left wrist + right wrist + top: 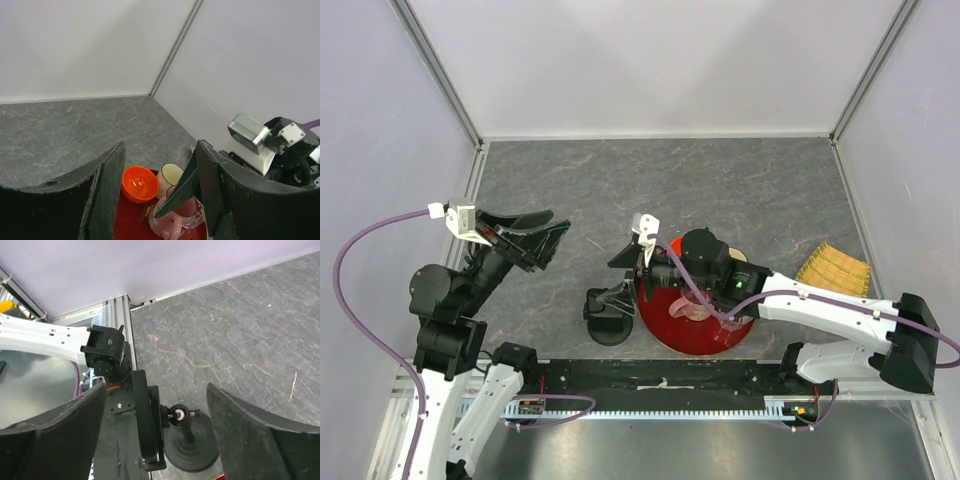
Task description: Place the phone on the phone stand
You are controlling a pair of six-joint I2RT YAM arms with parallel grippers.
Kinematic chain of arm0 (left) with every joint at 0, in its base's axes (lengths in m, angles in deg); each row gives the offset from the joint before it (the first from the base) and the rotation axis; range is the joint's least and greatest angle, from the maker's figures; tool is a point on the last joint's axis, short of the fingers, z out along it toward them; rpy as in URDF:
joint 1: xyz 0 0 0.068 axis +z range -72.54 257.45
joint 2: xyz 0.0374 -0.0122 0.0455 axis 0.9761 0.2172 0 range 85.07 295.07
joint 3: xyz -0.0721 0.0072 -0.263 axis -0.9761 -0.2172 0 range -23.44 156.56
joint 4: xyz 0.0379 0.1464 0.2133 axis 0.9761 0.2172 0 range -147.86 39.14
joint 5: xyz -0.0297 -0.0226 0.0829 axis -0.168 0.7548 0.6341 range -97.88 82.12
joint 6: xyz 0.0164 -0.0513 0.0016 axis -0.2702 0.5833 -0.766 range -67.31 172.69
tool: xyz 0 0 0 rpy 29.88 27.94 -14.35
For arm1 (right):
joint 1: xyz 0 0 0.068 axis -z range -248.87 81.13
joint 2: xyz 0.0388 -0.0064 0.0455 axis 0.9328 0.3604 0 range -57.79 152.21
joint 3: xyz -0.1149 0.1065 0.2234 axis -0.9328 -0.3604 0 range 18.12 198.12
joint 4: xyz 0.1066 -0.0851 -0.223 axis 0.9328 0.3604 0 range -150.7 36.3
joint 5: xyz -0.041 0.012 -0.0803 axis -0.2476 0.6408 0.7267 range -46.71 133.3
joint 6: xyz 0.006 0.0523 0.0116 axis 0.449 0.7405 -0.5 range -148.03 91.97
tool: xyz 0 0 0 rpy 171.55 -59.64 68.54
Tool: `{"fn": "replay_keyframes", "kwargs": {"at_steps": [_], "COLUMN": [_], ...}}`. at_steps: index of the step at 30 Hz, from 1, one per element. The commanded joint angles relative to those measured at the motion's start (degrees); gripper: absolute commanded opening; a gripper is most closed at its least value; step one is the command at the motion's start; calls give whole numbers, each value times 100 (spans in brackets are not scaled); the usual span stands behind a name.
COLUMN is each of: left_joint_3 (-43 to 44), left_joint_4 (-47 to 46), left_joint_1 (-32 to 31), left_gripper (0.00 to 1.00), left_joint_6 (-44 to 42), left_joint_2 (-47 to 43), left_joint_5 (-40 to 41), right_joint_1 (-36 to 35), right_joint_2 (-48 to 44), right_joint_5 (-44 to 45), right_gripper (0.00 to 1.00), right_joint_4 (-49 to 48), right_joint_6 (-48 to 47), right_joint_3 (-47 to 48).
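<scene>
The top camera looks down from behind. Beyond the left claw [161,145], its wrist camera faces the round glossy red tray [131,222]; the right wrist camera closely overlooks the black disc-based phone stand [192,447]. The top view shares both.

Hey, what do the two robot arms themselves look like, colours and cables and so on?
The left arm and right arm are white links joined by chunky black joints, each trailed by a looping purple cable. The left gripper and right gripper have broad, curved black fingers, with a white block behind each.

Left end effector [160,152] spread; orange bowl [139,183], cream cup [171,174] on red tray [126,226].
</scene>
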Motion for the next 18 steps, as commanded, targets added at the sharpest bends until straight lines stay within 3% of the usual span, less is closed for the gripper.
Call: {"fn": "replay_keyframes", "kwargs": {"at_steps": [1, 5, 9, 13, 18], "left_joint_3": [-16, 71, 413, 879, 1668], "left_joint_4": [-153, -66, 215, 646, 1156], "left_joint_1": [0, 9, 9, 0, 0], "left_gripper": [65, 65, 66, 66, 70], "left_joint_6": [80, 71, -130, -377, -641], "left_joint_2": [9, 8, 8, -44, -80], "left_joint_5": [-35, -44, -9, 123, 325], "right_joint_1": [-12, -4, -4, -13, -13], "right_joint_2": [-393, -727, -1306, -2121, -3555], "right_joint_5": [550, 1498, 3839, 5354, 5764], "right_gripper": [91, 96, 98, 98, 98], "right_joint_4": [756, 2071, 3672, 4772, 4941], "right_joint_6": [98, 213, 292, 135, -462], "right_joint_3": [643, 1145, 1795, 2480, 3122]}}
